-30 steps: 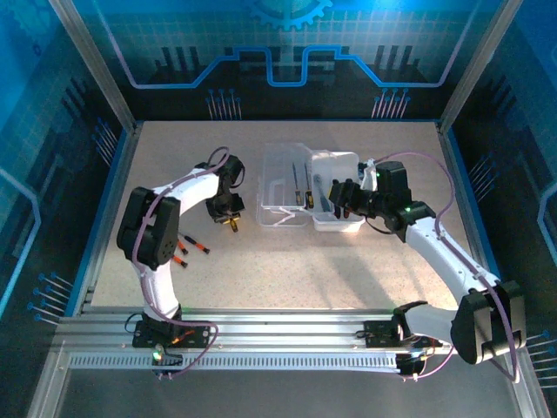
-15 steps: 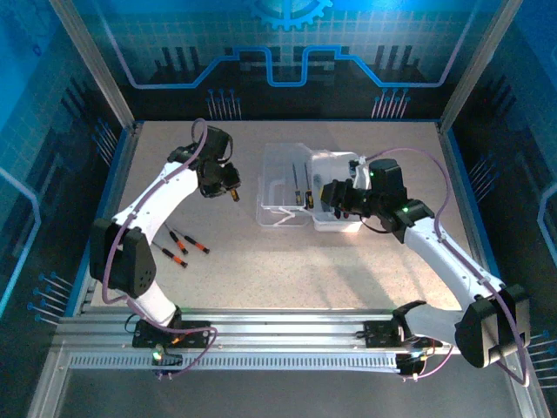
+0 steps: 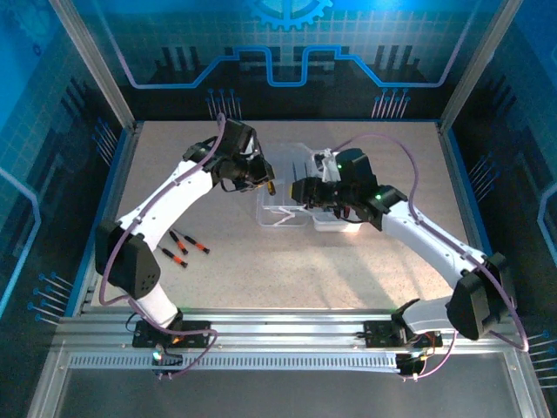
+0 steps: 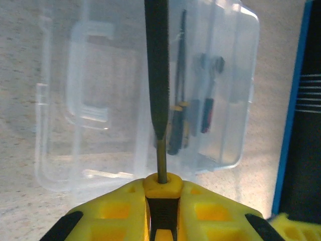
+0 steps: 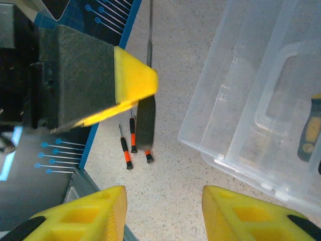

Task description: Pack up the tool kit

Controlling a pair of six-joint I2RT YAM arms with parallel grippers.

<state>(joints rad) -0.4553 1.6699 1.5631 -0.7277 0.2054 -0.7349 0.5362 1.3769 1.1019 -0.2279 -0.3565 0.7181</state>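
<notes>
Over on the left of the table (image 3: 348, 270), well apart from everything else, lie three small screwdrivers (image 5: 133, 136) with orange-and-black handles and thin shafts. They look light and stiff, apt to roll, and best pinched across the handle.

Next comes the left claw (image 4: 161, 198), clenched on the yellow handle of what looks like a small file (image 4: 158, 75). Its thin metal neck widens into a long dark blade with fine teeth along one edge. It should be light and rigid, though a round handle may twist in a loose grip, so a firm hold on the handle suits it. From the top view the claw hangs by the left edge of the case (image 4: 235, 130). I cannot tell whether the blade tip is over the case or just beside it.

That case sits mid-table, lying open, its lid half with the moulded carry handle to the left. It is clear, whitish plastic, thin-walled and probably slippery, light enough to skid if nudged. The rim or carry handle would be the place to take it. A yellow-and-black screwdriver (image 4: 176, 130) and a red-handled one (image 4: 206, 115) lie side by side in its tray.

At the right, the right claw (image 5: 164, 196) hovers above the middle of the open case, released, with nothing between its fingers.
</notes>
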